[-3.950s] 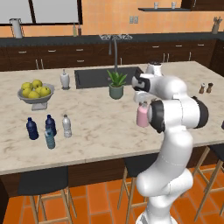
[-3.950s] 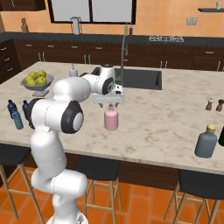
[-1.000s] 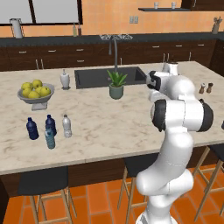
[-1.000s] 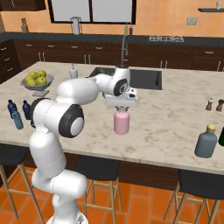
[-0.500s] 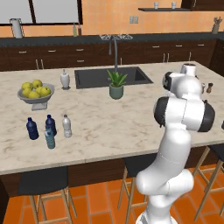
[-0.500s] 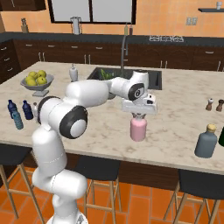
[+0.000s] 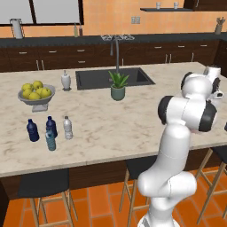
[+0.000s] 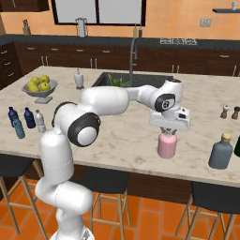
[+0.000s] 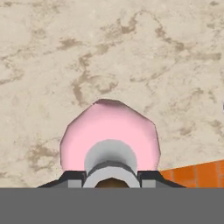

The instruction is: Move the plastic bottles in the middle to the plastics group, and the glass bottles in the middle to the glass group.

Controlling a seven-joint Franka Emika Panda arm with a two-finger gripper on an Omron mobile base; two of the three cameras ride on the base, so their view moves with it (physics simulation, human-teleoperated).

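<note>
My gripper (image 8: 168,133) is shut on the narrow neck of the squat pale-pink glass bottle (image 8: 166,146), which hangs upright over the counter's front edge, right of the middle. From above, the pink bottle (image 9: 109,135) sits right under the gripper (image 9: 111,178). The glass group, a grey-blue and a dark green bottle, stands further right, near the front edge. Far left, the clear plastic bottle (image 7: 67,127) and the teal one (image 7: 50,140) stand beside the two navy bottles (image 7: 51,126) of the plastics group.
A grey-blue bottle (image 8: 220,151) stands right of the pink one, near the front edge. A fruit bowl (image 7: 36,93), a white bottle (image 7: 65,80), a potted plant (image 7: 118,85) and the sink (image 7: 113,77) lie toward the back. Stools stand below the counter's front.
The arm has swung to the right along the counter's front, carrying the pink bottle from the middle toward the right end. The gripper has stayed shut on it.
</note>
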